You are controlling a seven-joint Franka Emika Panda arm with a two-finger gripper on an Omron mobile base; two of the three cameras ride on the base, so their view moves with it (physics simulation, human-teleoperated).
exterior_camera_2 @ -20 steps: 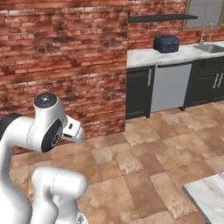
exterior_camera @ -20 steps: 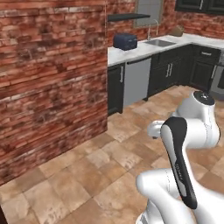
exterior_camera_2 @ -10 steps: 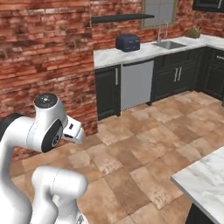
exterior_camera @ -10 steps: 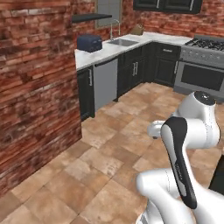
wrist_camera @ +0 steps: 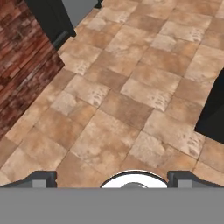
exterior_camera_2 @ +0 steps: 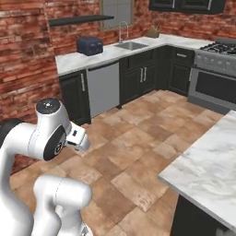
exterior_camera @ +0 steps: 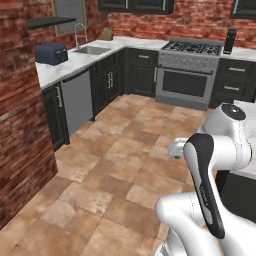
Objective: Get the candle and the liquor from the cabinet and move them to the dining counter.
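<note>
The candle and the liquor are out of view. My gripper (wrist_camera: 111, 178) points down at bare tiled floor; its two dark fingertips (wrist_camera: 40, 178) stand far apart at the bottom of the hand view, open with nothing between them. The dining counter (exterior_camera_2: 207, 159), white-grey marble on a black base, fills the lower right of the right base view, and its edge (exterior_camera: 248, 107) shows behind my arm in the left base view. A dark open shelf board (exterior_camera_2: 80, 19) hangs on the brick wall with nothing visible on it; I cannot tell whether it belongs to the cabinet.
A marble worktop (exterior_camera: 60, 67) carries a dark blue toaster (exterior_camera: 51, 53) and a sink (exterior_camera: 92, 50) over black cupboards. A steel stove (exterior_camera: 187, 75) stands at the back. A brick wall (exterior_camera: 20, 130) juts out at left. Tiled floor (exterior_camera: 125, 165) lies open between.
The whole picture has slid left, so the camera has turned right: the brick wall moved to the edge while the stove and the dining counter came into view. My arm's pose is unchanged.
</note>
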